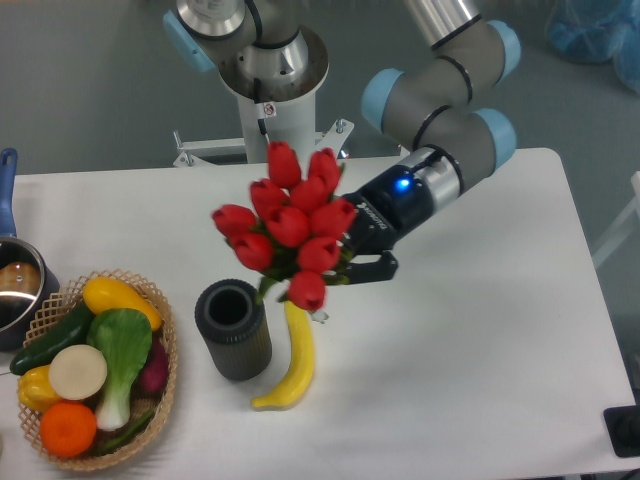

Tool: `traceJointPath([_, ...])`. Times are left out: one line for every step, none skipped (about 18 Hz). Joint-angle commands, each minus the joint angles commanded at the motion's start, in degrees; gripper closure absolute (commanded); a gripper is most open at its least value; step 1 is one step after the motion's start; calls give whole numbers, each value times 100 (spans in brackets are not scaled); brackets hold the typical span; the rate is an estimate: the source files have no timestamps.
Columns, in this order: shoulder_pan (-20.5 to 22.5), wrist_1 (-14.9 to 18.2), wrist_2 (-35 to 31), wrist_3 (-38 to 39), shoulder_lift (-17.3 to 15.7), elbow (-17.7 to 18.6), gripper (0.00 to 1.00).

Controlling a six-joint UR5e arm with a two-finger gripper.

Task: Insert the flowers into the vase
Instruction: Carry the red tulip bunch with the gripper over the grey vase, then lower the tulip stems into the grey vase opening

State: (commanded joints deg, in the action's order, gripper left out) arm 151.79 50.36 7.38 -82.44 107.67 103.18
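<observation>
The flowers (288, 226), a bunch of red tulip buds with green leaves, hang in the air above the table, up and right of the vase. My gripper (358, 268) is shut on the flowers from the right; the stems are hidden behind the buds and the fingers. The vase (233, 328), a dark grey ribbed cylinder with a round open mouth, stands upright on the table, its mouth just below and left of the lowest bud.
A yellow banana (292, 355) lies right beside the vase. A wicker basket (160, 325) of vegetables and fruit sits at the front left. A pot (15, 285) with a blue handle is at the left edge. The robot base (270, 90) stands behind the table.
</observation>
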Motion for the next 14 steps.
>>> traceJointPath([-105,0,79,-53,-18,18,70])
traceJointPath([-176,0,184,-97,-18,44,70])
traceJointPath([-202,0,307,-149,-18,105,70])
traceJointPath([-220,0,412,-159,-27,140,70])
traceJointPath([-246,0,440,-167,-53,184,70])
traceJointPath([-255,0,440,-168,-106,220,70])
traceJointPath([-264,0,449,-168,-132,246,70])
traceJointPath([-282,0,457,-168,-141,264,70])
traceJointPath([-325,0,457,-168,-141,316,70])
traceJointPath([-352,0,475,-168,-141,386,70])
traceJointPath([-352,0,518,-168,-133,448,70])
traceJointPath([-352,0,589,-176,-132,527,70])
traceJointPath([-361,9,668,-168,-141,606,70])
traceJointPath([-361,9,694,-176,-141,676,70])
